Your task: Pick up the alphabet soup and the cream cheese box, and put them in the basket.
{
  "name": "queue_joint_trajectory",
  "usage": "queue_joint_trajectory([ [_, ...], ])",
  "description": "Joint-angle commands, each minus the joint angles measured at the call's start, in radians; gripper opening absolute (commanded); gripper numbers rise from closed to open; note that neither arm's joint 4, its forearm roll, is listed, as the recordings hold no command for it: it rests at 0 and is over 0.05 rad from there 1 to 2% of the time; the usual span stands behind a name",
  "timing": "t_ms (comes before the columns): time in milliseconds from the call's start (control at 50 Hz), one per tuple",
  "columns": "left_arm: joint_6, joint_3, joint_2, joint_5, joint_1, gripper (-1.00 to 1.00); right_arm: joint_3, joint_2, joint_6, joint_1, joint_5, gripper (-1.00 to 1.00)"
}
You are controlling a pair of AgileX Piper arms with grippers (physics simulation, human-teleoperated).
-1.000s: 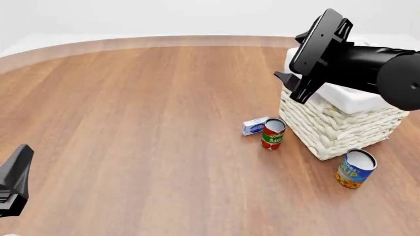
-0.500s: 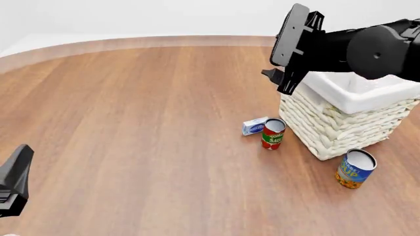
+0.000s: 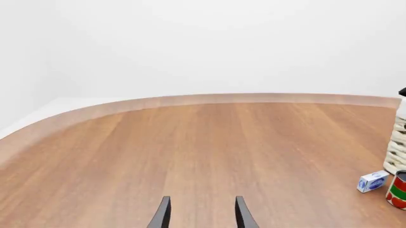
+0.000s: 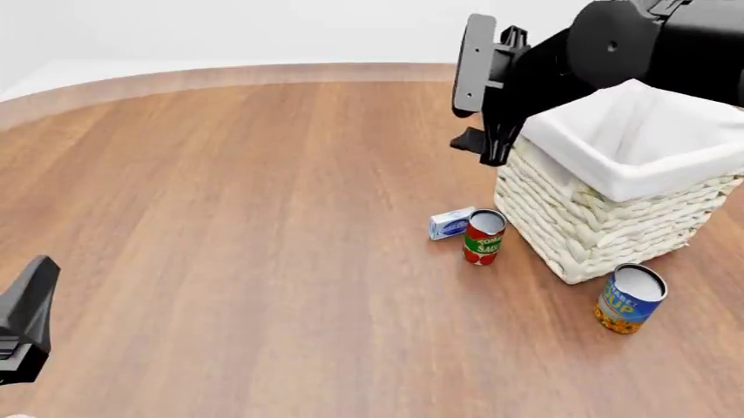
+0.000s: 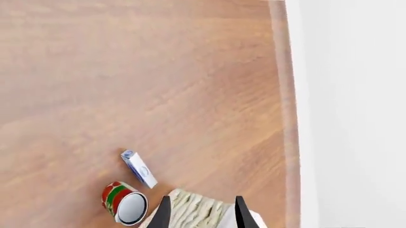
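The alphabet soup [image 4: 629, 300] stands on the table at the basket's near side. The cream cheese box [image 4: 450, 224] lies to the left of the basket [image 4: 605, 218], beside a red and green can [image 4: 483, 237]. My right gripper [image 4: 478, 143] hangs above the basket's far left corner, open and empty. Its wrist view [image 5: 201, 216] shows the box [image 5: 140, 168] and the basket's corner [image 5: 193, 208] below. My left gripper [image 4: 26, 320] is low at the near left, open and empty [image 3: 201, 217], far from the box [image 3: 372, 181]. The soup is out of both wrist views.
The red and green can also shows in the left wrist view [image 3: 398, 190] and the right wrist view [image 5: 125, 203]. The basket's edge [image 3: 398, 142] is at the side of the left wrist view. The wooden table's far edge [image 4: 291, 74] curves along the back.
My right arm has swung left and back, from over the basket to above its far left corner, uncovering the basket's lining. The left arm and all objects have not moved.
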Motion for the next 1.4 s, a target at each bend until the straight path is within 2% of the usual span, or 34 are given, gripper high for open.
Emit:
queue_joint_trajectory([
  [20,0.000,0.000,0.000,0.000,0.000,1.00,-0.098,0.085,-0.082,-0.037,0.126,1.00],
  [100,0.000,0.000,0.000,0.000,0.000,1.00,-0.167,0.108,-0.045,-0.007,0.188,1.00],
  [180,0.000,0.000,0.000,0.000,0.000,1.00,-0.210,0.129,-0.036,0.003,0.220,1.00],
  [400,0.000,0.000,0.000,0.000,0.000,1.00,-0.298,0.189,-0.055,0.010,0.269,1.00],
  [480,0.000,0.000,0.000,0.000,0.000,1.00,-0.291,0.200,-0.058,0.021,0.268,1.00],
  [620,0.000,0.000,0.000,0.000,0.000,1.00,-0.288,0.238,-0.092,-0.007,0.249,1.00],
  [960,0.000,0.000,0.000,0.000,0.000,1.00,-0.265,0.309,-0.116,-0.011,0.197,1.00],
  [1180,0.000,0.000,0.000,0.000,0.000,1.00,-0.260,0.332,-0.098,0.018,0.212,1.00],
  [1240,0.000,0.000,0.000,0.000,0.000,1.00,-0.243,0.341,-0.102,0.027,0.211,1.00],
  [1260,0.000,0.000,0.000,0.000,0.000,1.00,-0.167,0.315,-0.091,0.073,0.213,1.00],
  [1400,0.000,0.000,0.000,0.000,0.000,1.00,-0.150,0.303,-0.091,0.080,0.213,1.00],
])
